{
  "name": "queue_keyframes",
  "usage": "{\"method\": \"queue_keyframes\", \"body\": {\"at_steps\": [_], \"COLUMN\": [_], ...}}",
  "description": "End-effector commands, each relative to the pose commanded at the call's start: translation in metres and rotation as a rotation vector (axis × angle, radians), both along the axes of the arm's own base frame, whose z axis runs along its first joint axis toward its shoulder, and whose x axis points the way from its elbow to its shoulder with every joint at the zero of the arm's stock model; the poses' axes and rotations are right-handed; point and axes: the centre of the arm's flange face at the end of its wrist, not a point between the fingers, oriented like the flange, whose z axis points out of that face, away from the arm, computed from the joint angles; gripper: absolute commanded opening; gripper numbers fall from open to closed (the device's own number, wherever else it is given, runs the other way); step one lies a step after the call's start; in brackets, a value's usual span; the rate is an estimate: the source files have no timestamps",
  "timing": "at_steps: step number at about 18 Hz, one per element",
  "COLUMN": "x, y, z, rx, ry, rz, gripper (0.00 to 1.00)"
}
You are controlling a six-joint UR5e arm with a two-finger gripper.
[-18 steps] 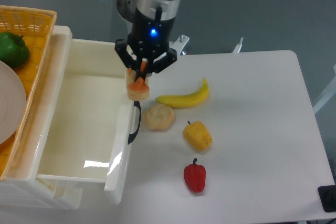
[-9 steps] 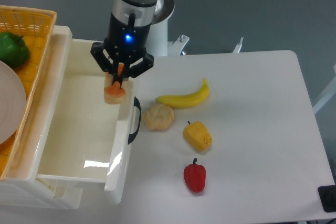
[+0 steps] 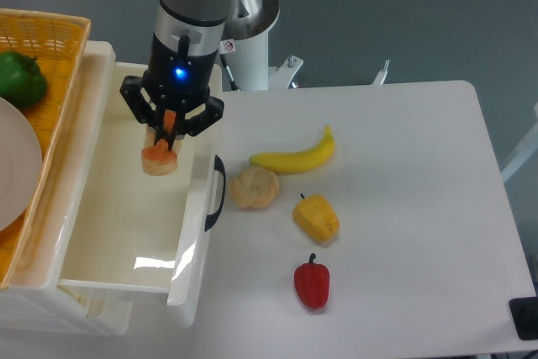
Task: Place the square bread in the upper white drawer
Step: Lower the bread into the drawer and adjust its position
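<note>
Gripper point(image 3: 165, 134), fingers pinching the square bread point(image 3: 159, 158), is crossing leftward over the upper white drawer point(image 3: 126, 208), nearing release.

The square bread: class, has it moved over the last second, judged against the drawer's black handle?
Yes. The square bread, held in the gripper, went leftward from above the black handle on the front panel to over the inside of the upper white drawer.

We could read no text anywhere; a small red-and-white sticker point(image 3: 228, 46) sat on the arm point(image 3: 195, 6), its marking too small to make out.
</note>
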Motion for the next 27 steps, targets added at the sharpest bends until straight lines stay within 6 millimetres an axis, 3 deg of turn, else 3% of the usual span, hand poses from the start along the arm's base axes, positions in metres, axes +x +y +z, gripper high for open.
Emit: {"method": "queue_keyframes", "body": {"at_steps": [9,20,22,27], "x": [0.004,0.002,0.001,0.001], "y": [0.007,0.010,0.010,0.011], "z": [-0.007,-0.002,-0.001,-0.002], "rx": [-0.003,0.025,0.027,0.026], "ry": [-0.001,0.025,0.028,0.027], "rz": [-0.022,-0.027,-0.026,-0.026], "gripper": [0.35,0.62,0.72,0.76]}}
